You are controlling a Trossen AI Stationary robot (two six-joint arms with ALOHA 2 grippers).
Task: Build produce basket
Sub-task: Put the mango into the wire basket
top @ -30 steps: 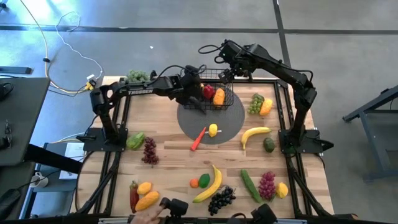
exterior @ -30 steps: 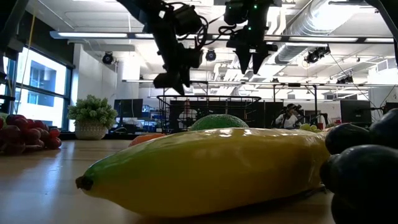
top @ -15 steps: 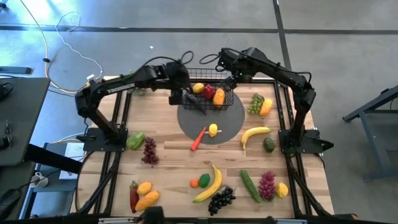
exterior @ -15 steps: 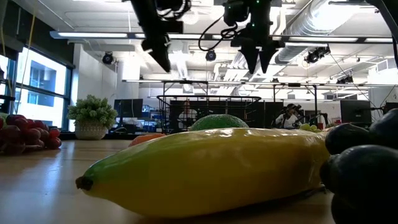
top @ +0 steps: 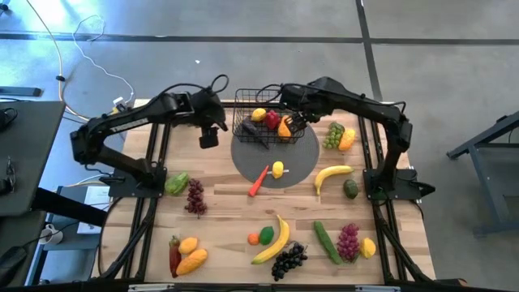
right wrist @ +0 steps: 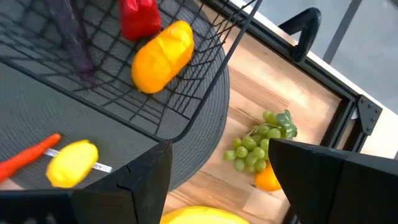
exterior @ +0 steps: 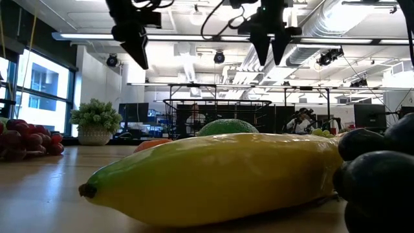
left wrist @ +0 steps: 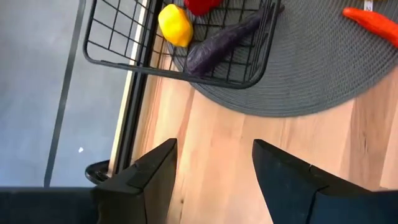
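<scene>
Basket [top: 268,122] sits on the mat [top: 276,156], partly filled. Both our grippers — left [top: 208,139] beside it, right [top: 293,123] over its edge — gape open, empty. Next: fetch the carrot [top: 259,180] nearby.

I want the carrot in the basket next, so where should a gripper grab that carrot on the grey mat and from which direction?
Grip the carrot around its middle, coming straight down from above with the fingers set across its length. It lies flat and slanted on the grey mat, slim enough to span, and the lemon beside it leaves its midsection free. The basket sits just behind.
</scene>
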